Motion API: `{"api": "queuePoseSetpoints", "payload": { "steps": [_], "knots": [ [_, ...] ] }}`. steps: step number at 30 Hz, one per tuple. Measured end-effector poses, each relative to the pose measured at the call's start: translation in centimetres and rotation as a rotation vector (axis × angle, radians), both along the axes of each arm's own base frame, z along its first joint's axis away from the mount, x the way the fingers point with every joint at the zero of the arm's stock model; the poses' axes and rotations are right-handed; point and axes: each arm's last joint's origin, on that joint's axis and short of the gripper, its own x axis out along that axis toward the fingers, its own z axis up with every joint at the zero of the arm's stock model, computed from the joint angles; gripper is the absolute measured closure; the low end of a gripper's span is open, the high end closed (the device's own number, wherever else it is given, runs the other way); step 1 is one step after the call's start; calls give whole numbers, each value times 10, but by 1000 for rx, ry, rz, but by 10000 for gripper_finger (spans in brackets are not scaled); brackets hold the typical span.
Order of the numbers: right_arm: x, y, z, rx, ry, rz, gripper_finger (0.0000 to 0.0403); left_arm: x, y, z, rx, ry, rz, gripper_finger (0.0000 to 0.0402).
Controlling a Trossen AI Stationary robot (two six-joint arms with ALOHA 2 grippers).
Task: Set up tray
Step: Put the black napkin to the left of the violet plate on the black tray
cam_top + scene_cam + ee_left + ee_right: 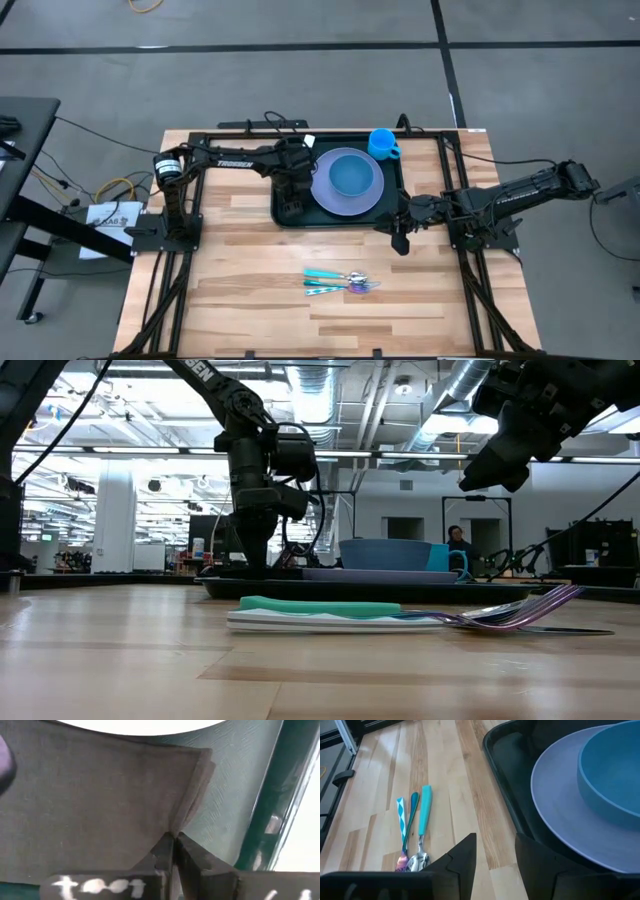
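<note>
Two grippers in play: left gripper sits low inside the tray, fingers clenched tight on the corner of a dark cloth napkin that lies flat on the tray floor beside the lavender plate; the wrist view shows the fabric puckering right at the fingertips, so probably it is pinching the corner to lay or straighten the napkin in the free strip on the left arm's side of the plate. Right gripper hovers off the tray's near corner on the right arm's side, over bare table, fingers spread and holding nothing; likely waiting, or lined up to go for the cutlery, which lies well apart from the tray toward the table's front edge. Blue bowl sits on the plate, centred; blue cup stands at the tray's far corner, right arm's side, handle out toward that arm. Tray is at the table's far middle, between both arms, flat, long axis running left arm to right arm, short sides facing each arm. Cutlery handles point toward the left arm, also roughly parallel to the tray's long side.
</note>
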Motion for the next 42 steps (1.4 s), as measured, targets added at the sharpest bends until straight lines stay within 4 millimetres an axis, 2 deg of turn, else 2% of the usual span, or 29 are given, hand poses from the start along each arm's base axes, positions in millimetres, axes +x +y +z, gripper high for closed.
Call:
{"api": "queuePoseSetpoints", "payload": {
  "steps": [19, 33, 42],
  "knots": [
    [0, 0, 0, -1, 0, 0, 276, 2, -5, 0, 1, 1, -20, 399],
    [0, 0, 0, -1, 0, 0, 276, 1, -5, 0, 8, 2, -33, 375],
    [0, 0, 0, -1, 0, 0, 276, 1, -5, 0, 10, 2, -30, 339]
  ]
}}
